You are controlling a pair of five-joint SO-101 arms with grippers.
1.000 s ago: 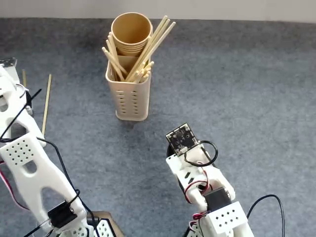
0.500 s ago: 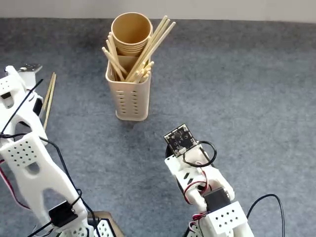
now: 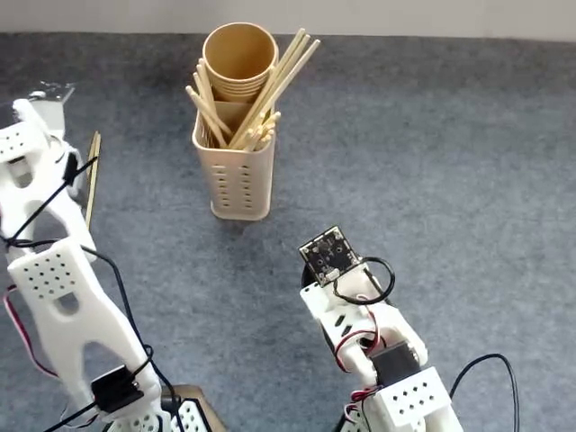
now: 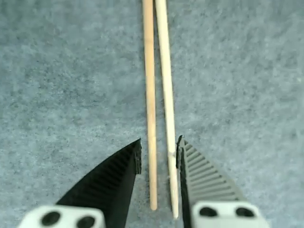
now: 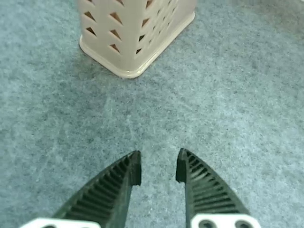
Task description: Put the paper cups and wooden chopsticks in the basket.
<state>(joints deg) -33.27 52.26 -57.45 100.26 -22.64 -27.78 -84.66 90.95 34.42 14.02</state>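
Two wooden chopsticks (image 4: 156, 85) lie side by side on the grey carpet at the left (image 3: 92, 175). My left gripper (image 4: 158, 147) hangs over their near ends, open, with both sticks between its fingers. The beige perforated basket (image 3: 236, 180) stands at the far middle and holds stacked paper cups (image 3: 239, 54) and several chopsticks (image 3: 274, 81). My right gripper (image 5: 158, 166) is open over bare carpet, nothing between its fingers, a short way in front of the basket (image 5: 137, 33).
Grey carpet covers the whole table, with open room to the right of the basket. The right arm (image 3: 360, 315) stands at the near middle and the left arm (image 3: 54, 279) along the left edge.
The left arm has swung over the loose chopsticks toward the far side. The two sticks, apart a second ago, now lie side by side. The right arm has barely moved.
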